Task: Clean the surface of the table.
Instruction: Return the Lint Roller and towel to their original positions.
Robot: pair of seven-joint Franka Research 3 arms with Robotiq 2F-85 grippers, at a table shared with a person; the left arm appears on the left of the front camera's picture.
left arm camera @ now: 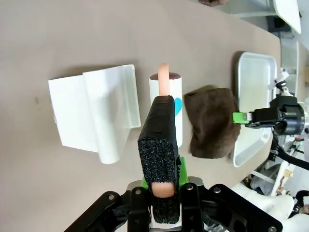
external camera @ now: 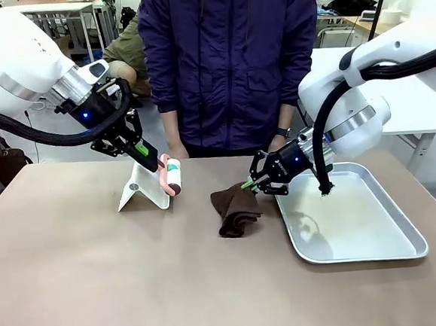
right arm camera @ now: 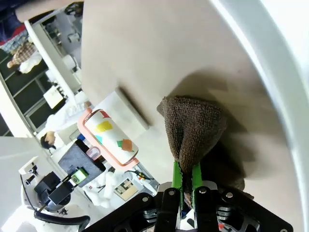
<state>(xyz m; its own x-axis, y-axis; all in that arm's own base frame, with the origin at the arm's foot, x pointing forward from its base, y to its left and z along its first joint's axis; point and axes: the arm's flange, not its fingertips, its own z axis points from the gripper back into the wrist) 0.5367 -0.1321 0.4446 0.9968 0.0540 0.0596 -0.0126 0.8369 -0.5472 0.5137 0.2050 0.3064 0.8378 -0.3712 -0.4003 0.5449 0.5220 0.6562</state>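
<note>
The brownish-tan table [external camera: 99, 278] spreads across the front view. My left gripper [external camera: 155, 162] is shut on the pink handle of a lint roller [external camera: 173, 175], whose white roll hangs just above the table. In the left wrist view the lint roller [left arm camera: 166, 104] extends ahead of the black fingers [left arm camera: 159, 145], beside its white holder [left arm camera: 96, 111]. My right gripper [external camera: 248, 184] is shut on a corner of a dark brown cloth [external camera: 235, 209] lying on the table left of the tray. The right wrist view shows the cloth [right arm camera: 193, 130] pinched between the green pads [right arm camera: 176, 181].
A silver metal tray [external camera: 394, 247] sits at the right on the table. The white roller holder [external camera: 141, 190] stands to the left of the roller. A person in a dark blue jacket [external camera: 228, 56] stands at the far edge, hands near the table. White-topped tables stand behind.
</note>
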